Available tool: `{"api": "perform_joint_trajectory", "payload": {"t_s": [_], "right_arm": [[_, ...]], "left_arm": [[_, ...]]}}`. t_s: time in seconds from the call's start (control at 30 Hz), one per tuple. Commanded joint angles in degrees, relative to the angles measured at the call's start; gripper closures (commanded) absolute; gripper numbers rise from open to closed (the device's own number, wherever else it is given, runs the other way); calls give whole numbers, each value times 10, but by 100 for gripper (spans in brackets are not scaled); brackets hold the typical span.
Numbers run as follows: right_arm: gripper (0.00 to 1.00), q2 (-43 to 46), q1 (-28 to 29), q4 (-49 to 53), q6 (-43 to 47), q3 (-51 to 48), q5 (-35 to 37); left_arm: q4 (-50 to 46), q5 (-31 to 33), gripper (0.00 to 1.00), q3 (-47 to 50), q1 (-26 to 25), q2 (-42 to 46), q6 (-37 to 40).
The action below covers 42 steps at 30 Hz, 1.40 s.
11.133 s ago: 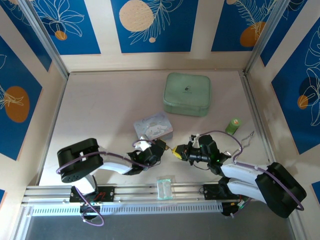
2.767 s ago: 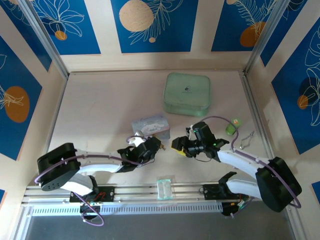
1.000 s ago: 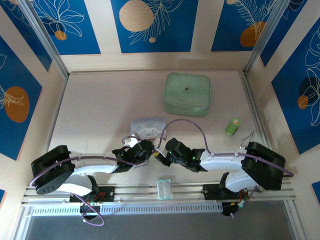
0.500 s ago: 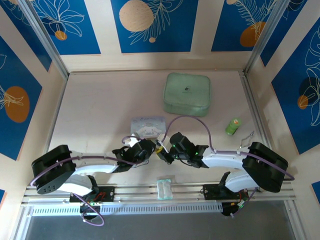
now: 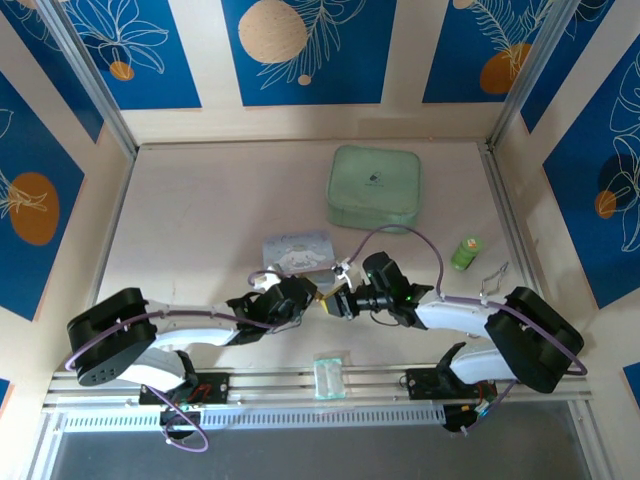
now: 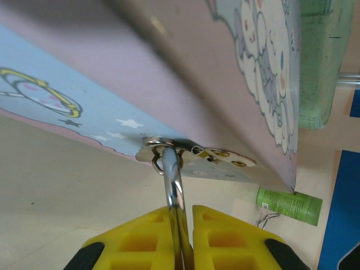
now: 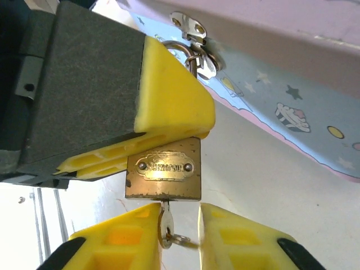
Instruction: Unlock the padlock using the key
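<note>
The brass padlock (image 7: pixel 163 169) hangs by its silver shackle (image 6: pixel 174 185) from the hasp (image 6: pixel 169 152) of the blue cartoon tin (image 5: pixel 296 248). My left gripper (image 6: pixel 181 216) is shut on the shackle just above the body. The small silver key (image 7: pixel 165 228) sticks in the keyhole on the padlock's underside, with a ring on its bow. My right gripper (image 7: pixel 179 216) stands open around the key: the key rests against one finger (image 7: pixel 132 236) and a gap separates it from the other. In the top view the two grippers meet nose to nose at the padlock (image 5: pixel 324 298).
A green zip case (image 5: pixel 374 188) lies behind the tin. A small green bottle (image 5: pixel 465 252) and bent wire pieces (image 5: pixel 492 277) sit at the right. A clear little box (image 5: pixel 328 375) rests on the front rail.
My right arm's wrist has drawn back to the right and slightly away from the rail, its fingers staying at the padlock. The left arm has barely moved.
</note>
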<state>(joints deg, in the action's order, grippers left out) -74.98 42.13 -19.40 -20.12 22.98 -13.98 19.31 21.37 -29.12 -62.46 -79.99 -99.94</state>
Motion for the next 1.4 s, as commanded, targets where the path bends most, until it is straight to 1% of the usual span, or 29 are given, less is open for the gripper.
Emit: {"api": "perform_joint_trajectory", "payload": {"t_s": [0.0,0.13,0.47,0.67,0.73,0.8,0.87,0.97,1.07,1.2,1.27,1.37], "right_arm": [[74,11,-23,20,-33,1,-2],[71,7,-34,26,-44,2,3],[70,18,-45,49,-43,1,21],[55,55,-46,69,-41,1,34],[52,69,-42,89,-30,8,45],[47,85,-29,117,-5,16,73],[41,99,-9,144,28,24,121],[31,112,23,158,75,26,175],[31,109,60,140,129,21,206],[36,80,108,79,192,14,227],[37,58,127,53,218,14,245],[38,28,139,41,241,24,253]], "left_arm": [[-4,-6,100,3,1,-2,18],[10,-11,100,4,0,-10,17],[2,-7,100,0,0,-6,18],[3,-9,100,-1,0,-14,15],[2,-10,100,-3,0,-18,13],[8,-13,100,-3,0,-23,12],[13,-15,100,-2,-1,-25,10],[13,-15,100,0,0,-26,8],[14,-13,100,3,0,-25,5],[13,-15,100,1,1,-24,6],[8,-15,100,-1,1,-22,7],[6,-15,100,-3,0,-24,6]]}}
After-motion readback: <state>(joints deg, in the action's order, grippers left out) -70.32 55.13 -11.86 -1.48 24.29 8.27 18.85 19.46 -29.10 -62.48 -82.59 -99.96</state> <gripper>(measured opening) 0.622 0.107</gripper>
